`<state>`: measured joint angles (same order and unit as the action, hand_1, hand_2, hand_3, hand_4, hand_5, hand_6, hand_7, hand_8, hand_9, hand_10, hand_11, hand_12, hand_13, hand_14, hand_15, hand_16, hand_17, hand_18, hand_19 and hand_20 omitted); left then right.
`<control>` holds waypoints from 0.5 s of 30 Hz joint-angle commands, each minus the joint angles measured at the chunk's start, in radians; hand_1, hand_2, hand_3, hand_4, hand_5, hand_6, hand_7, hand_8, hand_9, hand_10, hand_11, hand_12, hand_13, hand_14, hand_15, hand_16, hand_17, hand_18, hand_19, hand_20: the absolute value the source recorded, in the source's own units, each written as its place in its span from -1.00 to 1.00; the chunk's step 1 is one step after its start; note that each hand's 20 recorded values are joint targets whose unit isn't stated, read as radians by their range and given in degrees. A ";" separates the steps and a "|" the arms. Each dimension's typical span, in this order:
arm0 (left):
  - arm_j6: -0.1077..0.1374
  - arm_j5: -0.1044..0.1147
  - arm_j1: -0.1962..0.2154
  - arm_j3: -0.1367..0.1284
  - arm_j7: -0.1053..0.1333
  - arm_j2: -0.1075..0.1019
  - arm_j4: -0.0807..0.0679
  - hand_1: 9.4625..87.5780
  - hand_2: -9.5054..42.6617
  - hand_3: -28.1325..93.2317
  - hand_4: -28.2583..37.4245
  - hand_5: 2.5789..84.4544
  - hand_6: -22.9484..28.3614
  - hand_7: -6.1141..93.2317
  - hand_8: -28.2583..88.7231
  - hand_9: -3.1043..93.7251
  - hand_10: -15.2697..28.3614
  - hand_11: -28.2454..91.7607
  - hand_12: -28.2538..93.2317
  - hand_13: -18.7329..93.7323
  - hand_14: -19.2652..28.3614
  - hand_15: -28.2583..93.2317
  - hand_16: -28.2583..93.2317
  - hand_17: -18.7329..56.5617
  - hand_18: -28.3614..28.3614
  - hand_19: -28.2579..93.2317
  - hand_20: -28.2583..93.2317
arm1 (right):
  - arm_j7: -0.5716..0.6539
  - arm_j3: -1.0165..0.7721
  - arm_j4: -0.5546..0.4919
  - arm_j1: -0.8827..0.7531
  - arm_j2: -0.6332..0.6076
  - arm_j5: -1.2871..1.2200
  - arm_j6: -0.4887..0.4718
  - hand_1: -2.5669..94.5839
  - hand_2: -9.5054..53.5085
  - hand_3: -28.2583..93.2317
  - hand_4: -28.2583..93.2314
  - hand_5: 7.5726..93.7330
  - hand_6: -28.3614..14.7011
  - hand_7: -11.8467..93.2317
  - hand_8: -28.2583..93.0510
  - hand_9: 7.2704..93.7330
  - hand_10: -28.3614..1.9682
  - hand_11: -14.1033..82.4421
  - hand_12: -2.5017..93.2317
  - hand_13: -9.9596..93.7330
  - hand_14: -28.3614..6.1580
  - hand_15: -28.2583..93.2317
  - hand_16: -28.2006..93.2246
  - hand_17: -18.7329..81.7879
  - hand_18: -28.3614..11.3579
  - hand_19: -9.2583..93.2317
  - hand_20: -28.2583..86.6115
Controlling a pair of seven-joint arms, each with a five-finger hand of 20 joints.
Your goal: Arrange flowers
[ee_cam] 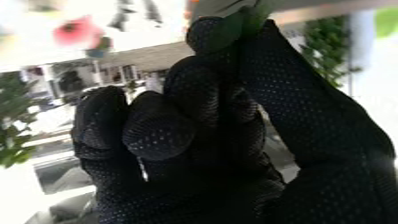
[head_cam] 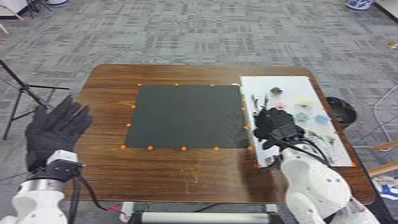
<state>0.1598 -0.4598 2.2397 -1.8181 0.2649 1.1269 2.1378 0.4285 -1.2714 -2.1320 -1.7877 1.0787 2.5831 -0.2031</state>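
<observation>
No text, label, brand, number or sign can be read in either view.

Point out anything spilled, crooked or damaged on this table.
Nothing looks spilled, crooked or damaged. The one oddity is faint mottling near the dark mat's right edge, perhaps only shadow, beside the right robot hand.

Grey patterned carpet (head_cam: 222, 35) surrounds a brown wooden table (head_cam: 178, 175), perhaps with a chair (head_cam: 385, 169) rightward
</observation>
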 commanded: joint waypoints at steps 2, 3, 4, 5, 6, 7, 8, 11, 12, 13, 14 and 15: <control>0.006 -0.009 0.074 -0.079 0.000 -0.023 0.004 -0.54 0.03 0.39 -1.00 -0.05 0.25 -0.71 -0.66 -0.24 0.40 -0.22 -0.40 -0.20 0.46 -0.13 -0.61 -0.69 0.56 0.10 -0.39 | -0.004 0.154 0.067 0.270 0.065 -0.102 0.089 0.04 -0.95 0.66 -0.79 0.48 0.21 0.29 -0.19 0.51 0.04 0.35 0.27 0.58 -0.08 0.72 0.21 0.29 -0.78 0.96 0.04; 0.006 -0.007 0.079 -0.083 0.002 -0.025 0.005 -0.55 0.03 0.40 -1.00 -0.05 0.25 -0.71 -0.66 -0.24 0.40 -0.22 -0.40 -0.20 0.46 -0.13 -0.61 -0.69 0.56 0.10 -0.39 | 0.006 0.172 0.075 0.296 0.076 -0.129 0.080 0.04 -0.95 0.66 -0.79 0.48 0.21 0.29 -0.19 0.51 0.04 0.35 0.27 0.58 -0.08 0.72 0.21 0.29 -0.77 0.96 0.04; 0.003 -0.010 0.080 -0.087 -0.002 -0.027 0.004 -0.55 0.03 0.40 -1.00 -0.05 0.25 -0.71 -0.66 -0.24 0.40 -0.22 -0.40 -0.20 0.46 -0.13 -0.61 -0.69 0.56 0.10 -0.39 | 0.013 0.186 0.086 0.320 0.093 -0.145 0.061 0.04 -0.95 0.66 -0.79 0.48 0.21 0.29 -0.19 0.51 0.03 0.35 0.27 0.58 -0.07 0.71 0.20 0.29 -0.77 0.96 0.04; -0.002 -0.010 0.085 -0.092 -0.003 -0.029 0.003 -0.55 0.03 0.40 -1.00 -0.05 0.24 -0.71 -0.66 -0.24 0.39 -0.22 -0.40 -0.20 0.45 -0.14 -0.61 -0.69 0.56 0.10 -0.39 | 0.022 0.201 0.097 0.344 0.107 -0.172 0.048 0.04 -0.95 0.66 -0.79 0.48 0.21 0.29 -0.19 0.51 0.03 0.35 0.27 0.58 -0.07 0.71 0.20 0.29 -0.77 0.96 0.04; -0.007 -0.010 0.087 -0.095 -0.005 -0.032 0.000 -0.56 0.03 0.41 -1.00 -0.05 0.24 -0.71 -0.66 -0.24 0.39 -0.22 -0.40 -0.20 0.45 -0.14 -0.60 -0.69 0.56 0.10 -0.39 | 0.035 0.215 0.107 0.366 0.121 -0.201 0.035 0.04 -0.95 0.66 -0.79 0.48 0.21 0.29 -0.19 0.51 0.03 0.35 0.27 0.58 -0.07 0.71 0.20 0.29 -0.77 0.96 0.04; -0.008 -0.010 0.093 -0.097 -0.001 -0.033 -0.002 -0.56 0.03 0.41 -1.00 -0.05 0.24 -0.71 -0.66 -0.24 0.39 -0.22 -0.40 -0.20 0.45 -0.14 -0.60 -0.69 0.56 0.10 -0.39 | 0.047 0.228 0.118 0.385 0.139 -0.226 0.021 0.04 -0.94 0.66 -0.79 0.48 0.21 0.29 -0.19 0.51 0.03 0.35 0.27 0.58 -0.08 0.71 0.20 0.30 -0.77 0.96 0.04; -0.013 -0.009 0.095 -0.100 0.001 -0.033 -0.006 -0.56 0.03 0.41 -1.00 -0.05 0.24 -0.71 -0.66 -0.24 0.39 -0.22 -0.40 -0.20 0.45 -0.14 -0.60 -0.69 0.56 0.10 -0.39 | 0.052 0.237 0.131 0.402 0.157 -0.249 0.007 0.04 -0.94 0.65 -0.80 0.48 0.21 0.29 -0.19 0.51 0.03 0.35 0.26 0.58 -0.08 0.71 0.20 0.30 -0.77 0.96 0.03; -0.003 0.007 0.103 -0.101 0.014 -0.028 -0.005 -0.54 0.03 0.39 -1.00 -0.06 0.24 -0.72 -0.66 -0.24 0.39 -0.23 -0.40 -0.20 0.45 -0.14 -0.60 -0.69 0.56 0.10 -0.39 | 0.086 0.267 0.161 0.449 0.206 -0.327 -0.031 0.05 -0.94 0.65 -0.81 0.48 0.21 0.28 -0.19 0.51 0.03 0.35 0.27 0.58 -0.08 0.71 0.20 0.30 -0.78 0.96 0.03; -0.003 0.007 0.106 -0.103 0.010 -0.028 -0.004 -0.54 0.03 0.39 -1.00 -0.06 0.24 -0.72 -0.66 -0.24 0.39 -0.23 -0.40 -0.20 0.45 -0.14 -0.60 -0.69 0.56 0.10 -0.39 | 0.090 0.277 0.171 0.457 0.219 -0.336 -0.036 0.06 -0.93 0.64 -0.81 0.48 0.20 0.28 -0.18 0.50 0.02 0.35 0.27 0.58 -0.08 0.71 0.20 0.30 -0.78 0.96 0.03; -0.002 0.012 0.110 -0.104 0.016 -0.028 -0.003 -0.54 0.03 0.39 -1.00 -0.06 0.24 -0.72 -0.66 -0.24 0.38 -0.23 -0.40 -0.20 0.45 -0.14 -0.60 -0.69 0.56 0.10 -0.39 | 0.086 0.289 0.185 0.469 0.234 -0.335 -0.040 0.06 -0.93 0.64 -0.81 0.48 0.20 0.28 -0.18 0.50 0.02 0.35 0.27 0.58 -0.08 0.71 0.20 0.30 -0.78 0.96 0.03; 0.000 0.019 0.111 -0.104 0.021 -0.031 -0.003 -0.54 0.03 0.39 -1.00 -0.06 0.24 -0.72 -0.66 -0.24 0.39 -0.23 -0.40 -0.20 0.45 -0.15 -0.60 -0.69 0.56 0.09 -0.39 | 0.082 0.298 0.200 0.478 0.251 -0.328 -0.045 0.06 -0.93 0.64 -0.81 0.48 0.20 0.28 -0.18 0.50 0.02 0.35 0.27 0.58 -0.08 0.71 0.20 0.30 -0.78 0.96 0.03; 0.004 0.024 0.114 -0.105 0.024 -0.035 -0.001 -0.54 0.03 0.39 -1.00 -0.06 0.24 -0.72 -0.66 -0.24 0.39 -0.23 -0.40 -0.20 0.45 -0.14 -0.60 -0.69 0.56 0.09 -0.39 | 0.080 0.309 0.218 0.485 0.273 -0.320 -0.045 0.06 -0.93 0.64 -0.81 0.48 0.19 0.27 -0.18 0.50 0.02 0.35 0.27 0.58 -0.08 0.71 0.20 0.30 -0.78 0.96 0.03</control>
<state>0.1595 -0.4631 2.3252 -1.9153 0.2680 1.0987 2.1371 0.5082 -1.0169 -1.9705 -1.3819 1.2333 2.2627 -0.2415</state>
